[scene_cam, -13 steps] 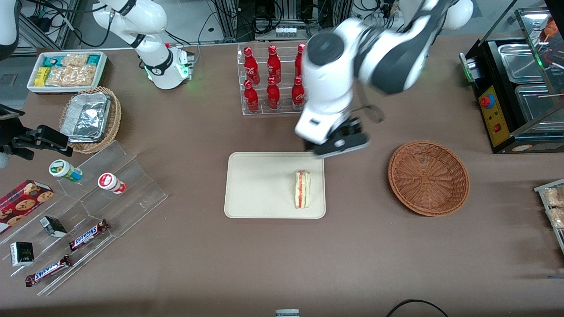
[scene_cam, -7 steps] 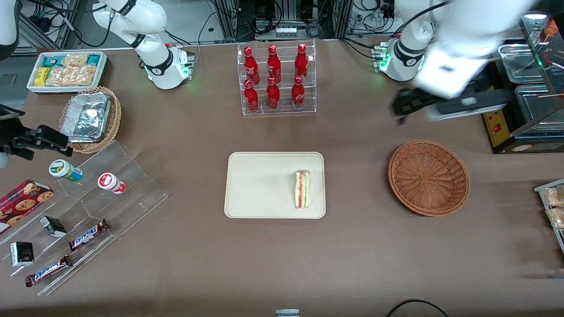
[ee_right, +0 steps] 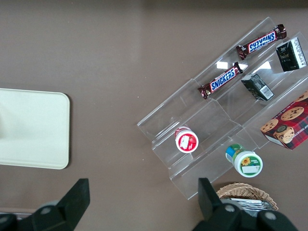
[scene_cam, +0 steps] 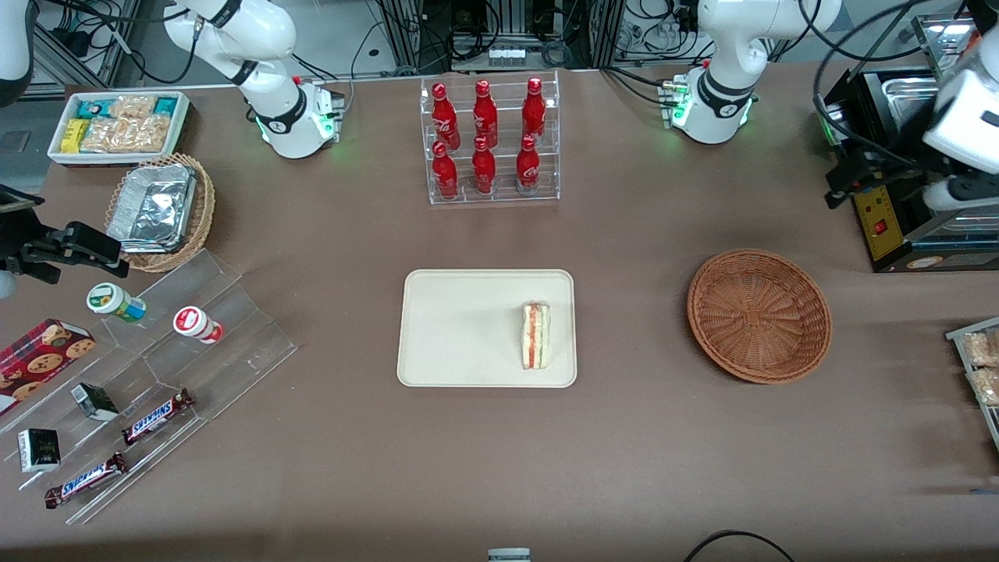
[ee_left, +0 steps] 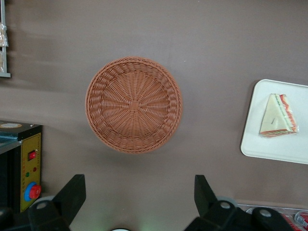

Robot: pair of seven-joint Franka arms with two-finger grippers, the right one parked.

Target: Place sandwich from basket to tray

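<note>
Wicker, reddish-brown: basket [scene_cam: 759,315] sits vacant on the surface, toward the working arm's end. Sandwich [scene_cam: 536,336] lies flat on tray [scene_cam: 468,328], near the tray edge closest to the basket, striped cut edge up; placement looks finished. Pincer [ee_left: 139,202] hangs high above the basket, fingers spread wide, gripping nothing, likely parked clear. Legible: "SNICKERS" on two bars [scene_cam: 154,416]; Coca-Cola script on red bottles [scene_cam: 484,136].
</note>
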